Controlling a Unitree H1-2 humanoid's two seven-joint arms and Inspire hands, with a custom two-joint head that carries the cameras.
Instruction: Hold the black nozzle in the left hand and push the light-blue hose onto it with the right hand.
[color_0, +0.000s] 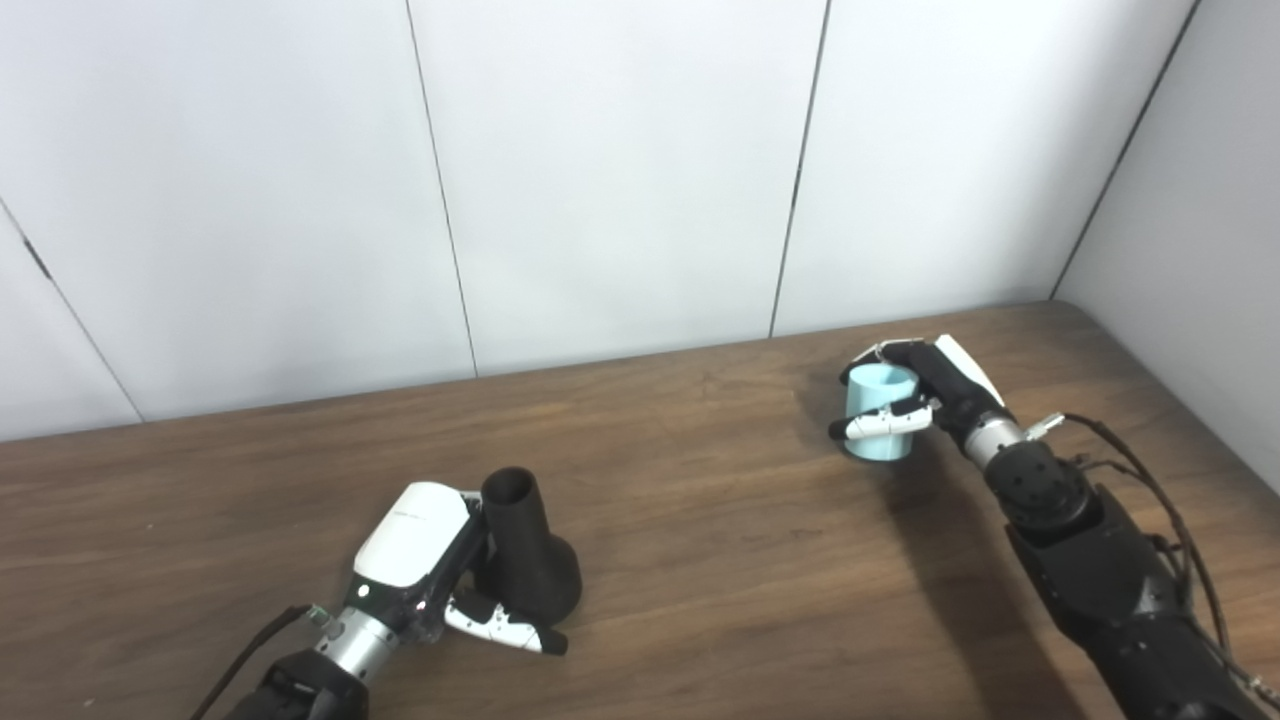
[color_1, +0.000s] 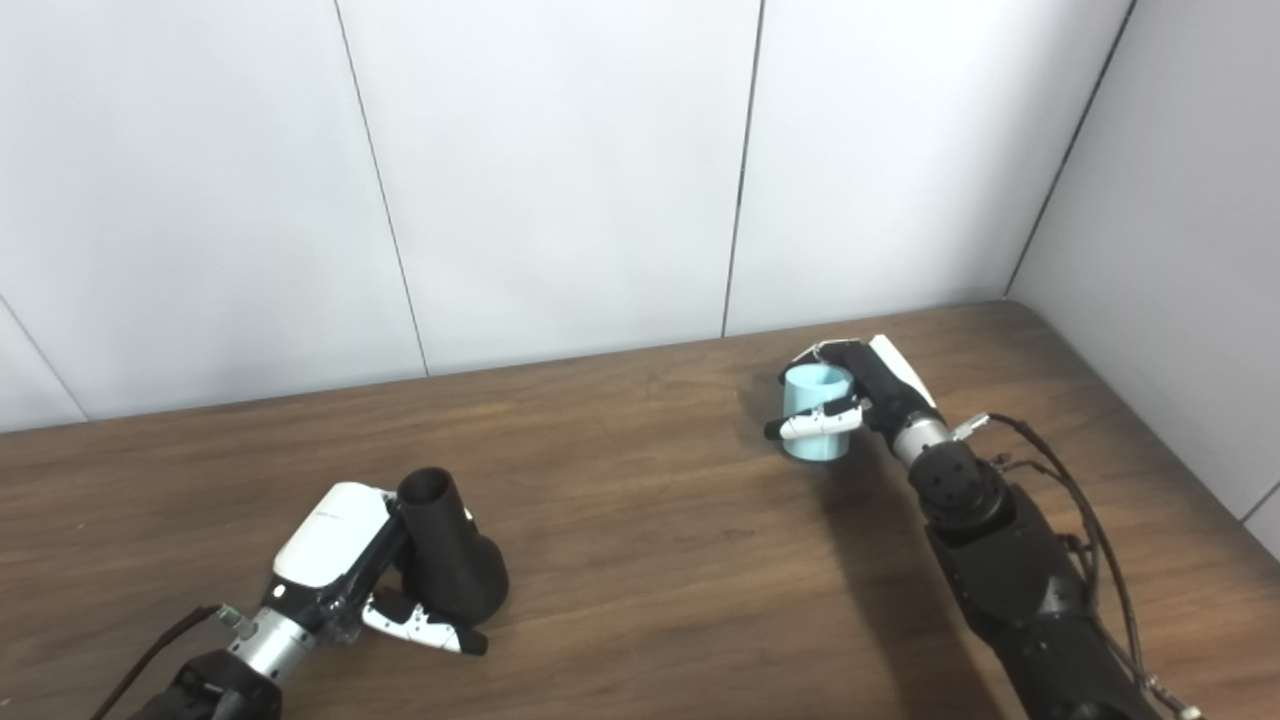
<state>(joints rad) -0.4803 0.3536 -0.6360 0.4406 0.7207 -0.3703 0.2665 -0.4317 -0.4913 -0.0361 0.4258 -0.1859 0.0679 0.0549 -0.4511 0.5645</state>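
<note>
The black nozzle (color_0: 527, 553) stands upright on the wooden table (color_0: 700, 520) at the lower left, narrow open end up and flared base down. My left hand (color_0: 430, 565) is at it, thumb stretched out along the front of the base. Far to the right, the light-blue hose (color_0: 882, 412), a short open cylinder, is upright near the table's back edge. My right hand (color_0: 925, 395) is shut on it, thumb across its front and fingers behind. A wide stretch of table separates the two objects.
White wall panels (color_0: 620, 170) rise directly behind the table, and a side wall (color_0: 1200, 250) closes in on the right. The table's right edge (color_0: 1225, 445) runs close to my right arm. Cables hang off the right forearm (color_0: 1150, 480).
</note>
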